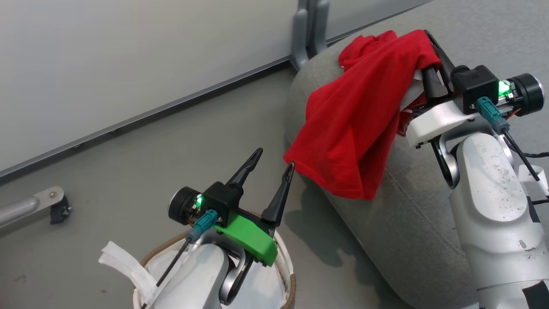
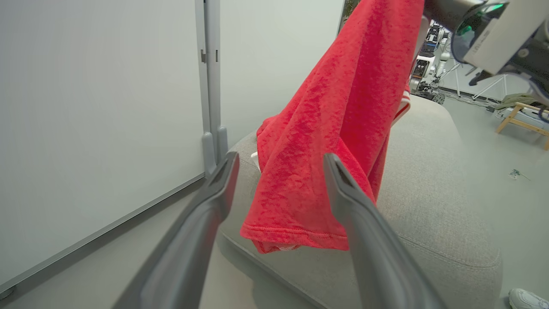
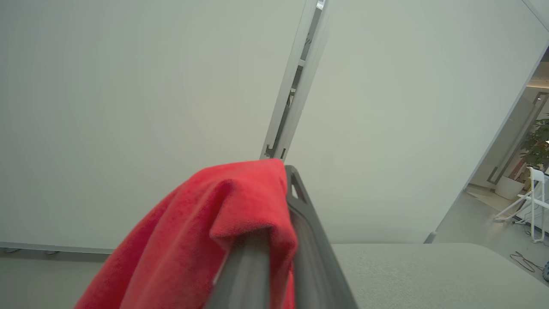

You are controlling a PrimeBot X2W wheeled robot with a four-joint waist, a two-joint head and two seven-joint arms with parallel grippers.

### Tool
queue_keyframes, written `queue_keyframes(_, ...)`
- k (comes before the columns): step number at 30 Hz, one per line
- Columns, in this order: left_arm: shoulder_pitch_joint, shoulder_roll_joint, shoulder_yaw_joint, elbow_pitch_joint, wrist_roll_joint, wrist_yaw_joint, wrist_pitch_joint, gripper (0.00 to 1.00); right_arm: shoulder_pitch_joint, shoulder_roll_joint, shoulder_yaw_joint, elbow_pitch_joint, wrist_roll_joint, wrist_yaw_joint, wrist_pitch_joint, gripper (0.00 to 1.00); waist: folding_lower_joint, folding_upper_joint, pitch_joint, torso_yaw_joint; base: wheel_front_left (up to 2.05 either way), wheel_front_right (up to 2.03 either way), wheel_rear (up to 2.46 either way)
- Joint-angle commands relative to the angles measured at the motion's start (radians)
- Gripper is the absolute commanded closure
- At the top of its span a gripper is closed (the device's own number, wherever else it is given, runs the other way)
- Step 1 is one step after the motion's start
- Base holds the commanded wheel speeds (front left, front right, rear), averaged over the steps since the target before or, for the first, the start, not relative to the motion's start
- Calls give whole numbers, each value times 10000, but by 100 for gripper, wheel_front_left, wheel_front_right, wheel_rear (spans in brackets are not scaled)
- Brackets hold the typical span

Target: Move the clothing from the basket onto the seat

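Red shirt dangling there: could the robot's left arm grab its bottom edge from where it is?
Probably yes. The left gripper is open and aimed at the hanging hem of the red shirt, with nothing between them.

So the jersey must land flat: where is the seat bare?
Bare seat runs from the hanging red jersey to its far rounded edge. Crowded at the corner by the wall: the jersey hangs there from the right fingers, left fingers close by.
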Motion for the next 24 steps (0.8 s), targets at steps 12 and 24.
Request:
queue_keyframes(12,141,33,-272,70,560,-116,3,0,183,-336,-283,256,154,-13,-7,100,0,-1,920,-2114,0,0,0)
queue_keyframes(24,-233,53,-262,-167,907,-153,3,0,-1217,-1224,-611,372,-57,-13,-7,100,0,-1,1727,-1295,0,0,0)
